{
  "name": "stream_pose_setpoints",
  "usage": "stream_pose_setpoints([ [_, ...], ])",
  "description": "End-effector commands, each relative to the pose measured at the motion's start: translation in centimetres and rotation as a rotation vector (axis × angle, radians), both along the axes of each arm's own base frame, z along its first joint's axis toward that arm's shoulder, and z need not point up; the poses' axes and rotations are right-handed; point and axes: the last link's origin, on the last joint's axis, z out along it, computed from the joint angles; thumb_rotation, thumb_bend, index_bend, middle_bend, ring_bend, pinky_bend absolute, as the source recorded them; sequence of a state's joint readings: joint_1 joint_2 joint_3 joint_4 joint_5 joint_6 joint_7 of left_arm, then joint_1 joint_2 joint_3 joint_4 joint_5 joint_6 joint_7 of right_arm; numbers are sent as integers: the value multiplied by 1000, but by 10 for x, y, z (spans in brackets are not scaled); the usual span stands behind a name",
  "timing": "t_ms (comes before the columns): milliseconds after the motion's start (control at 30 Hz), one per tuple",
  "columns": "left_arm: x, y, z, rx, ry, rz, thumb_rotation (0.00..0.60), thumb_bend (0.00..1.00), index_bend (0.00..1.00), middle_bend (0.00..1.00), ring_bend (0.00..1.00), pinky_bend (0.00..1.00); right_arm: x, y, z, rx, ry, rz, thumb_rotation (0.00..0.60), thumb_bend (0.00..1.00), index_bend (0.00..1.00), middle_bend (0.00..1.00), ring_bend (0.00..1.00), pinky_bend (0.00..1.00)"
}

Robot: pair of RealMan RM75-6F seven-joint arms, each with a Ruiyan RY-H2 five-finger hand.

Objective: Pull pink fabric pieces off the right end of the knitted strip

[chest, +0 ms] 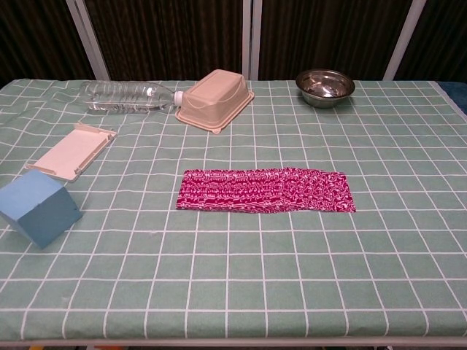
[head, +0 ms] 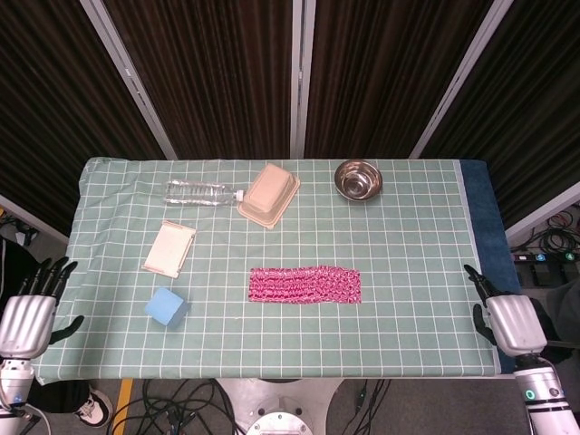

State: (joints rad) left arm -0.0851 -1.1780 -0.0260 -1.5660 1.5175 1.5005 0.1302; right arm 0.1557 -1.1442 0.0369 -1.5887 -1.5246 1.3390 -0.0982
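Note:
A pink knitted strip lies flat in the middle of the green checked tablecloth; the chest view shows the strip with overlapping pieces toward its right end. My left hand hangs off the table's front left corner, fingers apart and empty. My right hand is at the table's front right edge, fingers apart, holding nothing, well right of the strip. Neither hand appears in the chest view.
A blue cube and a white flat box sit left of the strip. Farther back lie a clear plastic bottle, a beige upturned container and a steel bowl.

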Motion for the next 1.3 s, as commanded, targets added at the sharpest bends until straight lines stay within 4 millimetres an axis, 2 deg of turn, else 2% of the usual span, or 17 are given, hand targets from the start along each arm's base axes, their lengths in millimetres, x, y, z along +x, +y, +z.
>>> stream_pose_setpoints([
  [33, -1, 0, 0, -2, 0, 4, 600, 191, 92, 75, 0, 147, 7, -5, -8, 25, -11, 26, 600, 952, 0, 295, 560, 648],
  [100, -2, 0, 0, -2, 0, 6, 600, 191, 92, 75, 0, 147, 11, -7, -14, 51, -17, 40, 600, 998, 0, 349, 569, 650],
  [233, -4, -1, 2, 4, -3, 9, 600, 191, 92, 75, 0, 148, 22, -11, -30, 118, -29, 85, 600, 1000, 0, 607, 664, 697],
  [333, -6, -1, 3, 4, -3, 14, 600, 190, 92, 75, 0, 148, 31, -13, -43, 179, -38, 105, 600, 1000, 0, 762, 741, 732],
  [467, -8, -2, 5, 3, -1, 20, 600, 190, 92, 75, 0, 148, 41, -18, -58, 243, -24, 128, 600, 1000, 10, 873, 825, 768],
  [667, -12, -2, 7, 7, 0, 31, 600, 190, 92, 75, 0, 148, 54, -25, -80, 322, 10, 103, 600, 1000, 31, 921, 851, 774],
  [933, -16, 0, 9, 7, -1, 43, 600, 190, 91, 75, 0, 148, 69, -45, -106, 444, -23, -20, 600, 1000, 31, 924, 851, 774],
  [1300, -24, 1, 12, 8, -5, 63, 600, 190, 92, 75, 0, 148, 91, -62, -133, 553, -11, -68, 600, 1000, 32, 924, 851, 774],
])
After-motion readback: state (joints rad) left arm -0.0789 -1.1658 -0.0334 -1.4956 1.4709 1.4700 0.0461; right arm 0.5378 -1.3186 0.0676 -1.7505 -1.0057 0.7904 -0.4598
